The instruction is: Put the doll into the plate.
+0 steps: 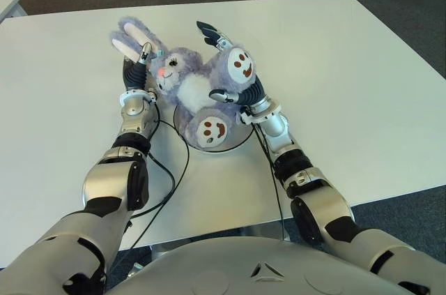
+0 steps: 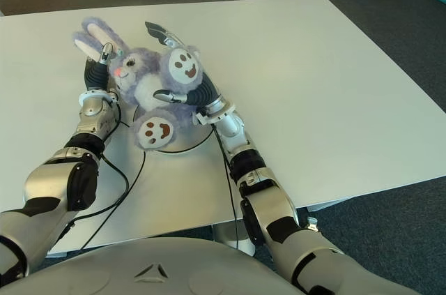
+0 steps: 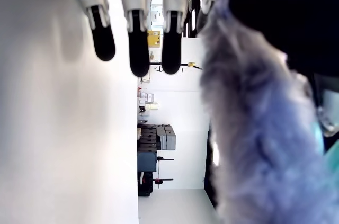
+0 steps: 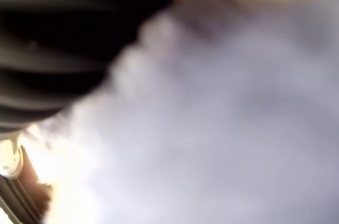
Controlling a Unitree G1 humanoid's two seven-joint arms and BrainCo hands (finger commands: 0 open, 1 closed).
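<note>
One doll (image 1: 188,86), a purple plush rabbit with pale ears and brown-printed foot soles, is lying on its back across one plate (image 1: 233,143). The plate is a shallow round dish sitting on the white surface (image 1: 334,65); only its near rim is showing, since the doll's lower body and one foot are covering most of it. The doll's head and ears are hanging past the plate's edge toward the robot's left, over the bare surface, and the other foot is sticking up.

Two hands are flanking the doll. The left hand (image 1: 137,65) is sitting against the doll's head, just by the ears, with its fingers (image 3: 139,54) stretched out straight and spread in the left wrist view, gripping nothing. The right hand (image 1: 233,65) is pressing against the raised foot from the robot's right, fingers extended past it; plush is filling the right wrist view, so whether it is gripping cannot be told.
</note>
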